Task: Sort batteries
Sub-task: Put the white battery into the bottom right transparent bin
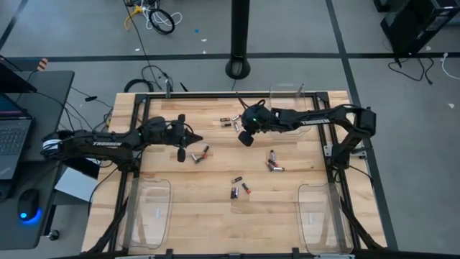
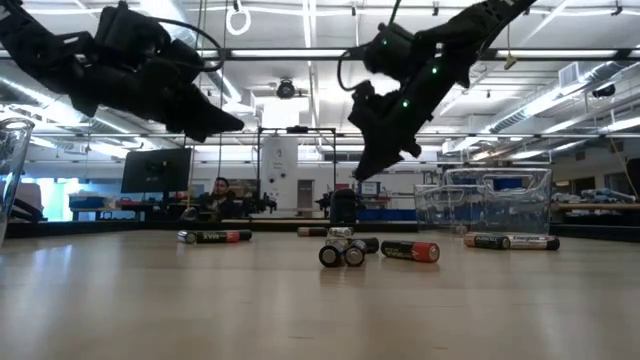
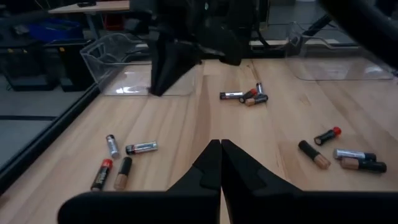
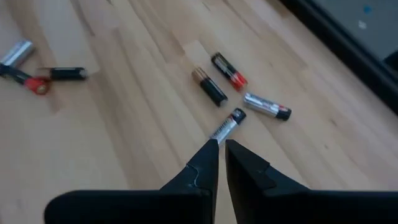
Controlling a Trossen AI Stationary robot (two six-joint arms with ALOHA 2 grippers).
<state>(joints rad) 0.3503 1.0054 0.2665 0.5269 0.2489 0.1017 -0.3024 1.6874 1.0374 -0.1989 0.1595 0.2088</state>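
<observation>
**Twelve or so batteries lie loose while both grippers hang empty above the table**

Seen from above, the batteries lie in small clusters across the wooden table: one group near the top centre of the frame, one left of centre, one right of centre and one at lower centre. The left gripper reaches in from the left edge, just above the left-of-centre cluster. The right gripper comes from the right and points down near the top-centre group. Two clear trays sit in the lower corners, a third at the upper right; none appears to hold a battery.

At table height, both arms hang well clear of the wood, and the batteries rest on their sides in a row across the middle of the frame.

The left wrist picture shows that arm's fingers pressed together, holding nothing, with batteries scattered to either side.

The right wrist picture shows its fingers almost closed with only a thin gap, also empty. A silvery battery lies just past the tips, with three more near it.

To pick well, the right gripper probably should spread its fingers first, turn to straddle the silvery battery across its width, and descend squarely so the round cell does not roll away or disturb its neighbours.
</observation>
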